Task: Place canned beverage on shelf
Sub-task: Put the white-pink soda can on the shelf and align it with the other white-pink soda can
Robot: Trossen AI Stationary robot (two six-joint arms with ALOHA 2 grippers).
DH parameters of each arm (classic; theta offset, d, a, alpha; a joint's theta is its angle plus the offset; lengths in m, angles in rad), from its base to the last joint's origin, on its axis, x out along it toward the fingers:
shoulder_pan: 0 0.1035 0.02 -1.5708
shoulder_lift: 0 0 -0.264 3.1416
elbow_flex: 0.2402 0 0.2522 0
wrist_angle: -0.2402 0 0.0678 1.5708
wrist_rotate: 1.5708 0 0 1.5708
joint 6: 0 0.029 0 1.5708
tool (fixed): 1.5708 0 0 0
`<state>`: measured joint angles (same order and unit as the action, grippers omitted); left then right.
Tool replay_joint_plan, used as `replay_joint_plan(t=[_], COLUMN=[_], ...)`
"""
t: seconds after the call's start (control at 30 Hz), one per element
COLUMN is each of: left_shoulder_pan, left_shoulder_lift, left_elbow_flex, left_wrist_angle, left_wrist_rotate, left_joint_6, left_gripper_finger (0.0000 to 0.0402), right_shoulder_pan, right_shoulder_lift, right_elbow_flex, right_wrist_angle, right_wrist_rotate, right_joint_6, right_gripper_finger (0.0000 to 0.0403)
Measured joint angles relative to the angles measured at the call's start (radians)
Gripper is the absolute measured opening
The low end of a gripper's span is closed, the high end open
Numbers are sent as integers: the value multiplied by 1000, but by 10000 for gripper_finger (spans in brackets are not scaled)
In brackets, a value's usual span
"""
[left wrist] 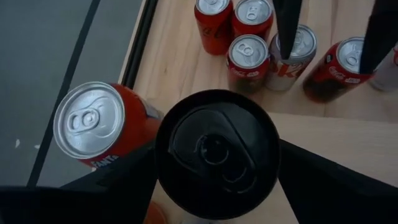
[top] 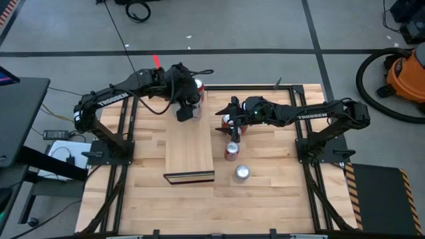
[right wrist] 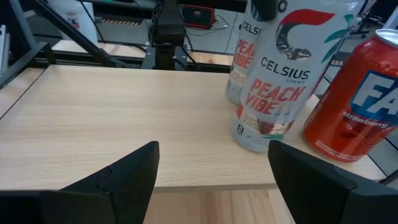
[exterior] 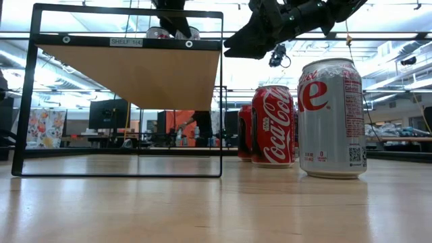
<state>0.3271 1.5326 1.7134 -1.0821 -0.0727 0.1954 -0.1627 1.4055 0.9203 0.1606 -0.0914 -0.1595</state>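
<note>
Several cans (exterior: 304, 118) stand on the slatted wooden tabletop (exterior: 216, 209) beside the shelf (exterior: 128, 74).

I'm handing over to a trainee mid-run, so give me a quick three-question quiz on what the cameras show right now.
1. True or false: the right gripper is holding a can.
2. The black-topped can on the shelf stands next to: A) an orange-red can; B) a bottle; C) a mug.
3. Which gripper is over the shelf's far end?

Key: 1, false: it is open and empty. 2, A. 3, the left gripper.
</note>
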Motion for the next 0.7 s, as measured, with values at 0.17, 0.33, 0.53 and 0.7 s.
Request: replay_joint_plan(t=[0.17,0.33,0.53,0.7], left_shoulder_pan=[-3,-4,-5,-11], left_shoulder_lift=[5,6,7,7], left_elbow_flex=[0,0,-1,-1], left_wrist_angle=[10,23,28,53], left_wrist_rotate=[3,0,-34,-42], left_joint_6=[-14,-35,-62,-50], left_gripper_finger=[282,279,300,337], right_shoulder_pan=[0,0,0,0], right_shoulder_lift=[0,0,0,0], right_elbow_flex=[0,0,0,0], right_wrist_angle=[-1,-1,-2,-2], right_wrist_rotate=[0,0,0,-1], right_joint_6=[-1,-1,-1,-1], right_gripper_finger=[312,312,312,312])
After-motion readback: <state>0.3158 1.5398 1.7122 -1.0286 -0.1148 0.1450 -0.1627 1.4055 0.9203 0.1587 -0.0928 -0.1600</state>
